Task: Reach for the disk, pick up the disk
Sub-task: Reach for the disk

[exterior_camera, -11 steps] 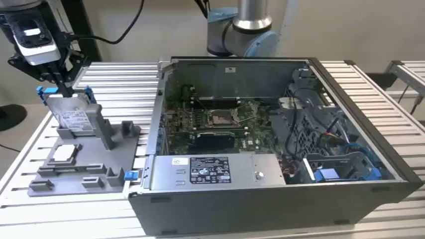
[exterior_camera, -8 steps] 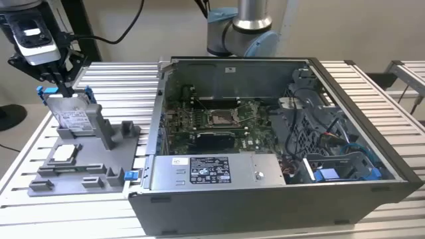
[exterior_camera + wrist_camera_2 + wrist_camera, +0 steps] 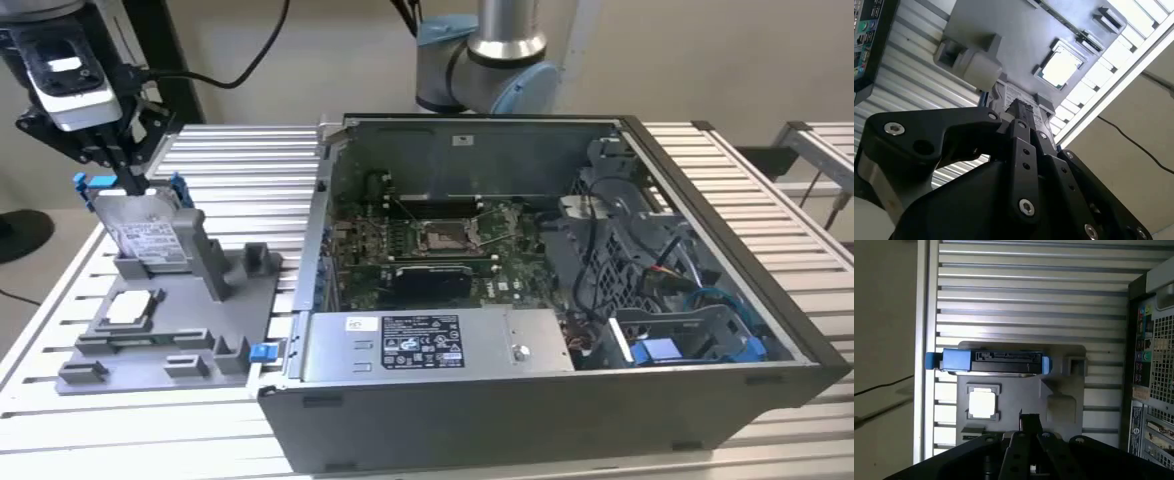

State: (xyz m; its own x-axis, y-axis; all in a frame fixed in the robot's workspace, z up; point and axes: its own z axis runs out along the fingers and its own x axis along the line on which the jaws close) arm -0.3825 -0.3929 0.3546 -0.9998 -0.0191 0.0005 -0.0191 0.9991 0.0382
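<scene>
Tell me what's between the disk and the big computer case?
A small grey block of the holder, then a bare strip of slatted table, lie between the disk and the computer case in the first wrist view.

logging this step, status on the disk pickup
Gripper at top edge of disk, grip unclear. Disk upright in grey fixture, not lifted. Nothing seen in the way.

A plain beige wall (image 3: pixel 721 50) stands behind a table (image 3: pixel 240 160) of ribbed aluminium slats, whose silver profiles catch soft, even light. Another slatted frame (image 3: pixel 811 140) sits just beside it at the exterior view's right. In the first wrist view a pale floor (image 3: pixel 884 315) lies past the table's edge, a thin black cable (image 3: pixel 884 384) lying across it.
</scene>
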